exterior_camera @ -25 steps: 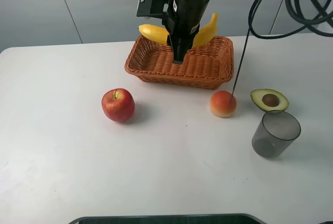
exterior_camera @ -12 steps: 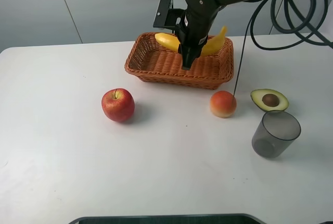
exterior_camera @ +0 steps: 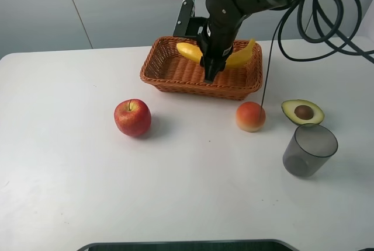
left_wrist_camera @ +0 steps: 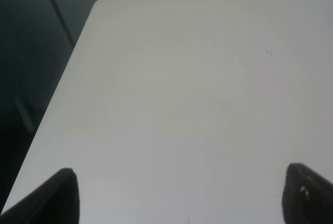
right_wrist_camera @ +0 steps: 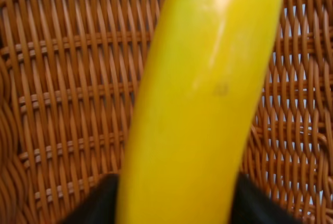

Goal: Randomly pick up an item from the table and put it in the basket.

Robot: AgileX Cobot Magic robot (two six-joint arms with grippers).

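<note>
From my high camera I see a pale grey panelled wall (exterior_camera: 117, 6) behind the white table (exterior_camera: 70, 175), split by a thin dark seam (exterior_camera: 78, 13) slanting on the left. The tabletop is matt and evenly lit, the light soft, the shadows faint. On the left wrist feed the table's rounded corner (left_wrist_camera: 104, 2) gives way to dim, dark grey panelling (left_wrist_camera: 31, 52).
</note>
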